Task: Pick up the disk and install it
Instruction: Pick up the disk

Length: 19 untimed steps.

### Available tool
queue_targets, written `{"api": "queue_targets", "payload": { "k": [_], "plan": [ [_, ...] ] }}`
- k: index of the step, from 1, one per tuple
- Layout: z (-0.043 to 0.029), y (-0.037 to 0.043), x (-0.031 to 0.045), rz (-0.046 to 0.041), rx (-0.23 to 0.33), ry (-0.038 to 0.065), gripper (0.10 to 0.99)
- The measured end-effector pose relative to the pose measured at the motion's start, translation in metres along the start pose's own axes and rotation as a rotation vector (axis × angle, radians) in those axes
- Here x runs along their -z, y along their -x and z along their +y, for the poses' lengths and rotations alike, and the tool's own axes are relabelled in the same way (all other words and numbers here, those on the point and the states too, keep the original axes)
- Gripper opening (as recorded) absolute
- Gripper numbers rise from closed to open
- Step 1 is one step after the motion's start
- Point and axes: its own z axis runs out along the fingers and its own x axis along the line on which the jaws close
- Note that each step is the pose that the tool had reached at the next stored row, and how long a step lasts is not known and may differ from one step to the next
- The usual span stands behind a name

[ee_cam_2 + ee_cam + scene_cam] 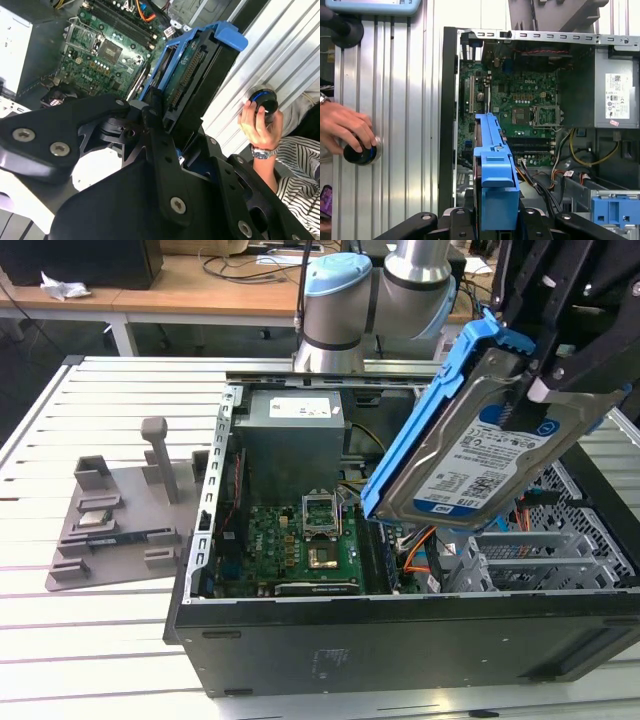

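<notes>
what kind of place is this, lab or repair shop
Probably a robotics lab or test bench: an open computer case sits on a slatted metal table, a robot arm holds the disk in its claw above it, and desks with cables stand behind.

Label print on the disk [488, 448] seems illegible.

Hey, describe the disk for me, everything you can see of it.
The disk is a flat silver metal drive with a white-and-blue label, framed by a blue plastic carrier. It hangs tilted in the air above the open computer case, clamped by the end effector, touching nothing else.
</notes>
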Motion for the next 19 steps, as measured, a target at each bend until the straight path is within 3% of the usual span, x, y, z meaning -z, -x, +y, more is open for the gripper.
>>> {"api": "queue_targets", "payload": {
  "k": [9,11,19],
  "plan": [
    [-0.0275,-0.0001,0.0012,0.0001,0.000,0.001,0.365],
    [-0.0372,-0.0002,0.0016,0.0002,0.000,0.001,0.365],
    [-0.0584,-0.0003,0.0026,0.0009,0.000,0.001,0.365]
  ]
}}
